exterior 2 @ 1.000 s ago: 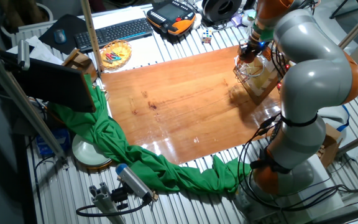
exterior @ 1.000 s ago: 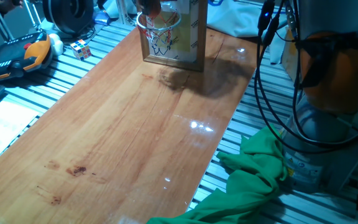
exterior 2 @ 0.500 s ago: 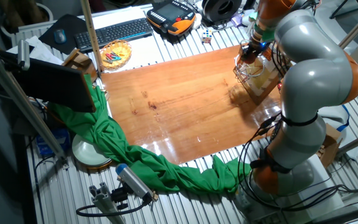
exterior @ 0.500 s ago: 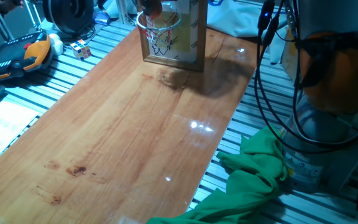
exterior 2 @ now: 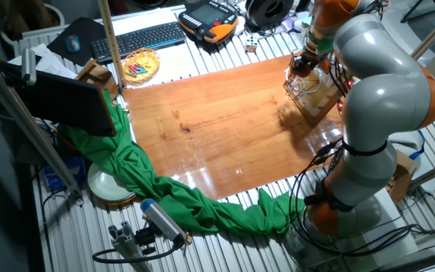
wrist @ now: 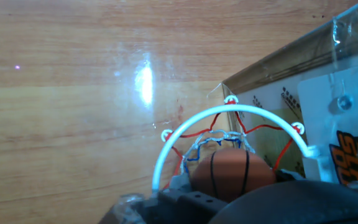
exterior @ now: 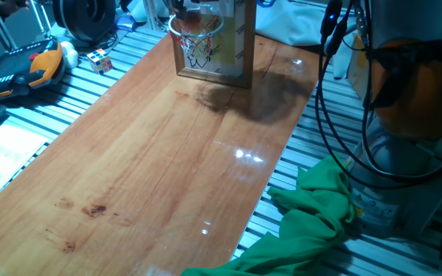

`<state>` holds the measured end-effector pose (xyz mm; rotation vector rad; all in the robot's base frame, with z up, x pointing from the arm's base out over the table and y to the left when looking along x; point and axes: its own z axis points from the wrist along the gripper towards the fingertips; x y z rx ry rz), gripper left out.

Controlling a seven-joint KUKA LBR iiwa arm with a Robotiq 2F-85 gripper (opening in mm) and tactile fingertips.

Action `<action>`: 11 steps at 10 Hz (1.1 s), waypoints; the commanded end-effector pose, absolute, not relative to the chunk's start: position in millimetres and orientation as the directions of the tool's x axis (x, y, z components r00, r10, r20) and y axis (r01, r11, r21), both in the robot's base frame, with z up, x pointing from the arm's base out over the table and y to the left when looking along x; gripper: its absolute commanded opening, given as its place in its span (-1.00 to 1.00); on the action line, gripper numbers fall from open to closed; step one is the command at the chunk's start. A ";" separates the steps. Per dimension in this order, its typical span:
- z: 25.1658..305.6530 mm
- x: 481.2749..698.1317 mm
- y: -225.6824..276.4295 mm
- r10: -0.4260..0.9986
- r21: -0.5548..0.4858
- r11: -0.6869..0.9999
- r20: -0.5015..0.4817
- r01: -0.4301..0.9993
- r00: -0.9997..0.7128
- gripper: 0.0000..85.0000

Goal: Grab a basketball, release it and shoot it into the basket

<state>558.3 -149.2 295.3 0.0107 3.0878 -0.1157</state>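
Observation:
The basketball [wrist: 232, 175] is a small orange ball with dark seams. It lies inside the basket's rim [wrist: 229, 111], among the red, white and blue net strings. In one fixed view the ball [exterior: 193, 21] shows as orange within the hoop [exterior: 196, 32], in front of the wooden-framed backboard [exterior: 238, 46]. My gripper [exterior: 198, 4] hangs directly above the hoop, cut off by the frame's top edge. It holds nothing and counts as open. Dark fingers [wrist: 191, 202] show at the hand view's bottom edge. In the other fixed view the gripper [exterior 2: 306, 59] is over the hoop [exterior 2: 306, 83].
A multicoloured puzzle cube [exterior: 100, 60] and an orange-black pendant [exterior: 18, 69] lie left of the wooden table [exterior: 159, 153]. Green cloth [exterior: 313, 218] drapes the near right edge. Black cables [exterior: 336, 92] hang by the arm's base. A keyboard [exterior 2: 142, 36] lies at the back.
The ball was held just above the rim a second ago. It has now left my gripper and dropped into the hoop's net. The arm has barely moved.

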 end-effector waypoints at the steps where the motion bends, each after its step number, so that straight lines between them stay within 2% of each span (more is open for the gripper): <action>1: 295.5 558.2 -149.1 0.004 -0.073 0.997 -0.050 0.007 -0.999 0.71; 7: 298.1 558.3 -147.0 0.011 -0.066 0.998 -0.060 0.015 -0.998 0.58; 9: 298.6 558.5 -146.0 0.009 -0.063 0.998 -0.064 0.013 -0.998 0.41; 11: 300.1 559.2 -144.7 0.008 -0.060 0.998 -0.067 0.012 -0.998 0.08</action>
